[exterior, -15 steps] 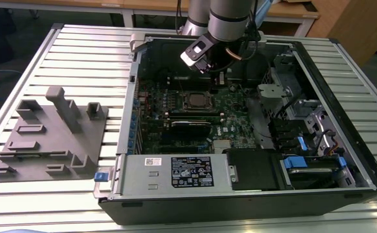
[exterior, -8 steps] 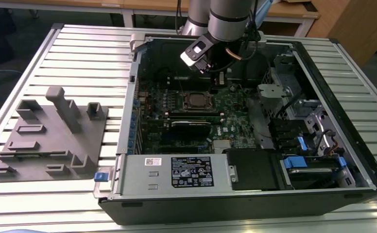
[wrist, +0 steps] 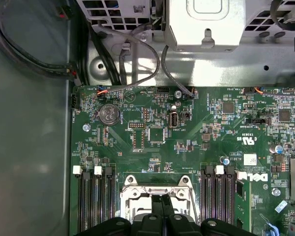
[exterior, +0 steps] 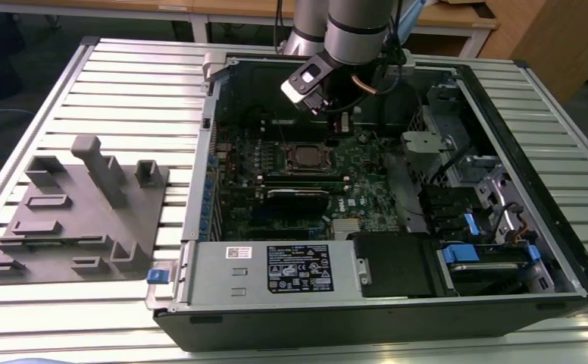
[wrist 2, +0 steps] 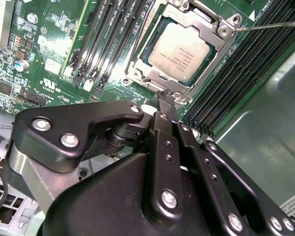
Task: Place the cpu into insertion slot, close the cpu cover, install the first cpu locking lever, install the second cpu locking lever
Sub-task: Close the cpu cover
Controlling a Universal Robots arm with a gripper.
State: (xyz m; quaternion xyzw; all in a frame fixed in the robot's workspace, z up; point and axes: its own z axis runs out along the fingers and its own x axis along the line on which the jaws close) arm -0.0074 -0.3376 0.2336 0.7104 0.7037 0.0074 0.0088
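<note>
The cpu (wrist 2: 179, 51), a silver-grey square chip, lies flat in the insertion slot (wrist 2: 137, 73) on the green motherboard. The cpu cover (wrist 2: 221, 22), a thin metal frame, lies down around the chip's edges. A thin locking lever (wrist 2: 273, 24) juts out sideways from one corner of the cover. My gripper (wrist 2: 163, 97) hovers just above the slot's edge, shut, with nothing between its black fingers. In the exterior view the gripper (exterior: 342, 121) hangs over the board just behind the slot (exterior: 306, 158). In the first wrist view the gripper (wrist: 161, 198) sits over the slot's frame (wrist: 132, 189).
Long black memory slots (wrist 2: 108, 39) flank the socket on both sides. A grey power-supply box (exterior: 273, 269) fills the case's front, and a drive cage with blue tabs (exterior: 476, 250) is at the exterior view's right. A grey fixture plate (exterior: 72, 212) lies on the slatted table. Cables (wrist: 137, 54) run near the board's edge.
</note>
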